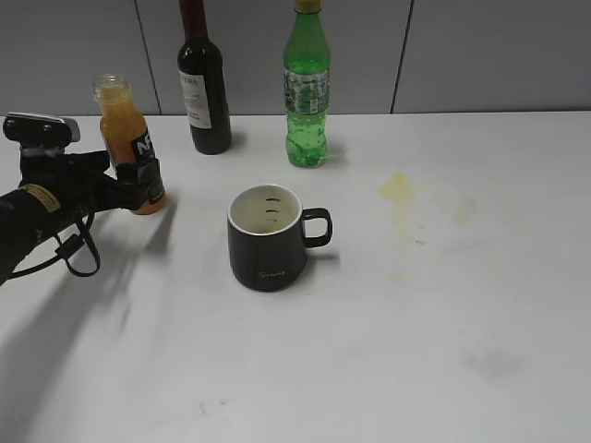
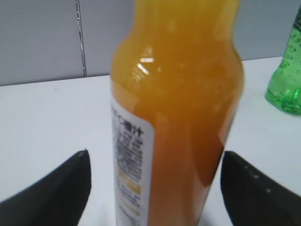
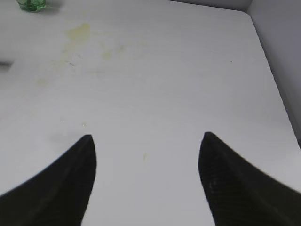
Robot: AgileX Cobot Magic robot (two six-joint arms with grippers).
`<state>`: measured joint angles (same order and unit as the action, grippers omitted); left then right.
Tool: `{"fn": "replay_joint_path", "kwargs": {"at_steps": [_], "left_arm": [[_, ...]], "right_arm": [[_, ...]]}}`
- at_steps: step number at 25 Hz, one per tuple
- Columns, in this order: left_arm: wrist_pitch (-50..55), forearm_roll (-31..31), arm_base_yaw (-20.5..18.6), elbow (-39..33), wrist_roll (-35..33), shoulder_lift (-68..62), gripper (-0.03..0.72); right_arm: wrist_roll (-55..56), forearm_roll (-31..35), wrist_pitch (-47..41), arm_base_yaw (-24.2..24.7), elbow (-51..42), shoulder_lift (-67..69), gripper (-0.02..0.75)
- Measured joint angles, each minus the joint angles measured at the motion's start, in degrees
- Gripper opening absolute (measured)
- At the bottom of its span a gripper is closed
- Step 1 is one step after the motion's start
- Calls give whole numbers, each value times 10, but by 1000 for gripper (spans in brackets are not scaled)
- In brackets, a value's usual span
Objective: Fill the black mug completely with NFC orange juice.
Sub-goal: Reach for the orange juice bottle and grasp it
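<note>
The black mug (image 1: 268,245) stands upright and empty at the table's middle, cream inside, handle to the right. The NFC orange juice bottle (image 1: 125,129) stands uncapped at the left, nearly full of cloudy orange liquid. My left gripper (image 1: 143,185) is open around its lower body. In the left wrist view the bottle (image 2: 178,108) stands between the two fingertips (image 2: 155,188) with a gap on each side. My right gripper (image 3: 146,141) is open and empty over bare table; it does not show in the exterior view.
A dark wine bottle (image 1: 204,83) and a green soda bottle (image 1: 307,92) stand at the back by the wall. A yellowish stain (image 1: 399,189) marks the table right of the mug. The table's right edge (image 3: 275,84) runs along a wall.
</note>
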<state>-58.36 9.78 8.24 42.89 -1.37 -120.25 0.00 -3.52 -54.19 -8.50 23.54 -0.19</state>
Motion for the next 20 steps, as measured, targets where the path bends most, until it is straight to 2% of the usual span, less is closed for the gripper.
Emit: {"fn": "replay_joint_path", "kwargs": {"at_steps": [11,20], "left_arm": [[0,7,0,86,1,-69,641],[-2,22,0,118,2,-101,580]], "right_arm": [[0,0,0,0,0,0,519],[0,0,0,0,0,0,519]]}}
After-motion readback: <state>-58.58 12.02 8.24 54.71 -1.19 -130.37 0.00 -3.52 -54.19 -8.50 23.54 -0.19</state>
